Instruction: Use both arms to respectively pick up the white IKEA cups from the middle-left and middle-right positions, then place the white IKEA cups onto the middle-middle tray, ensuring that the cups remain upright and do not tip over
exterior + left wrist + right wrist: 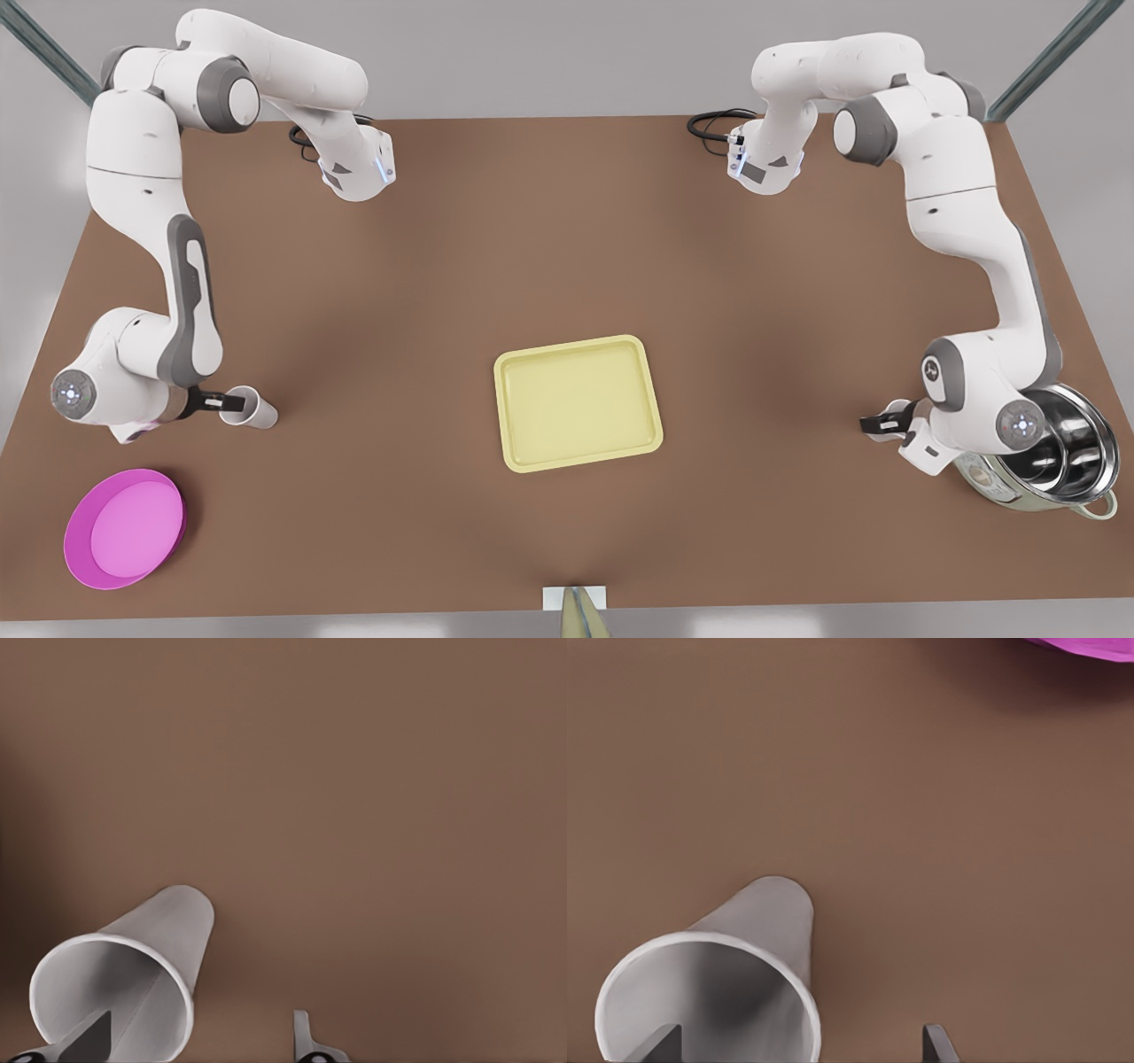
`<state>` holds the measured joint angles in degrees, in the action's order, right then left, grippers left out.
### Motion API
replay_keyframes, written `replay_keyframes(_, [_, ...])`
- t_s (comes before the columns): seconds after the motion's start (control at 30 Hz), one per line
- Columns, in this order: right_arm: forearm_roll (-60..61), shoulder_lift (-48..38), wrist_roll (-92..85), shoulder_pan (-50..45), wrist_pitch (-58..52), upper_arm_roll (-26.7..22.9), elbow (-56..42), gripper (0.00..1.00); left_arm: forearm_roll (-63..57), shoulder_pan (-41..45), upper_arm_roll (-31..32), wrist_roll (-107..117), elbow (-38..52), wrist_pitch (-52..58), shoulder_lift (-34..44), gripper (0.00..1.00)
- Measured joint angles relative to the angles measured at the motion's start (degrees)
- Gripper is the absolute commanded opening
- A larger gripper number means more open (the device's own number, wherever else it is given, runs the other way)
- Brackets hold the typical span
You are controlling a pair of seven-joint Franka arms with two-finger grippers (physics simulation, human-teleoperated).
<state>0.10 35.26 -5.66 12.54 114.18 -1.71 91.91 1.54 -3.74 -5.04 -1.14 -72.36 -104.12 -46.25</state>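
Note:
The pale-yellow tray (578,404) lies empty at the table's middle. One white cup (255,412) stands upright at the front view's left. My right gripper (225,406) is open astride its wall. In the right wrist view one finger (659,1043) is inside the cup (757,939) and the other finger (935,1042) is outside, apart from it. My left gripper (879,425) is at the front view's right, open. In the left wrist view one finger (90,1038) dips into the second cup (164,935) and the other finger (302,1036) stands outside. That arm's hand hides this cup in the front view.
A round magenta bowl (124,529) sits near the front edge at the front view's left, close to my right gripper; its edge (1090,645) shows in the right wrist view. A steel pot (1063,452) stands right behind my left arm's hand. Bare brown table separates each cup from the tray.

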Motion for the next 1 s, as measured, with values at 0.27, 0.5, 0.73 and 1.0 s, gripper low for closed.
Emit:
replay_keyframes(0.27, [0.48, 0.97, -0.44, 0.87, 3.79, 0.04, 2.97, 0.51, -0.15, 0.35, 0.04, -1.17, 0.07, -0.98, -2.39, 0.40])
replay_keyframes(0.5, [0.96, 0.95, -1.37, 0.32, 3.86, 0.66, 1.90, 0.21, -2.11, -0.19, 0.03, -1.80, 0.25, -1.58, -2.38, 0.37])
replay_keyframes(0.73, [0.54, 0.33, -0.28, -7.90, 2.50, 12.80, -7.14, 0.21, -3.95, -0.30, 0.03, -2.31, 0.26, -3.28, -2.86, 0.35])
replay_keyframes(1.0, [2.52, 12.99, 16.20, -29.29, 3.89, 13.80, -23.80, 0.21, -4.67, 3.20, 0.48, -1.07, 0.38, -3.41, 0.11, 0.21])
